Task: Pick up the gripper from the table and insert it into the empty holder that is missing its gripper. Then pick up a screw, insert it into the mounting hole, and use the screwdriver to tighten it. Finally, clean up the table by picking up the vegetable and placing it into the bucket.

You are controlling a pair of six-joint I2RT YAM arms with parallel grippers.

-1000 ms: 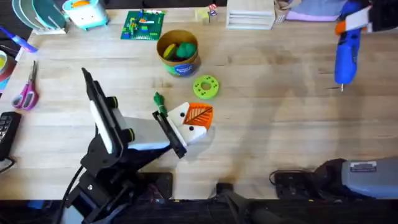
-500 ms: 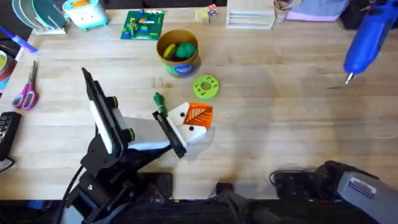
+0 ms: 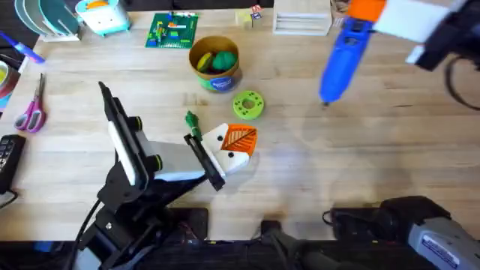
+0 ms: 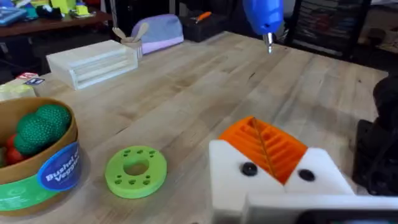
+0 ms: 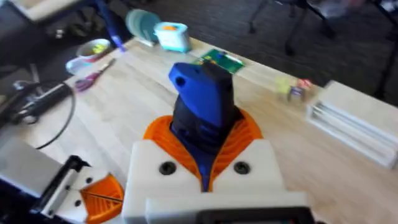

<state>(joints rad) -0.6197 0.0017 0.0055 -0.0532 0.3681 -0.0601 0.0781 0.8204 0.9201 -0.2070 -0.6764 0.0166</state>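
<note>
Right gripper is up at the far right of the tabletop, clamped on the blue screwdriver; right wrist view shows the screwdriver body pinched between its orange pads. The screwdriver hangs above the tabletop, tilted, silver tip pointing down toward the near left, well apart from the holder. In the left wrist view the tip shows far off over bare wood.

Left gripper sits low at the tabletop's middle; the white holder with the orange ribbed pad is part of it, two dark screw holes showing. Its fingers are closed.

Green round disc lies just far of the left gripper, between it and the bucket. Bucket stands far of the disc, holding green and yellow toy pieces. Thin dark green vegetable lies on the tabletop just left of the holder, well below the left arm's black bar. Screwdriver is to the right of bucket and disc, well apart from both
</note>
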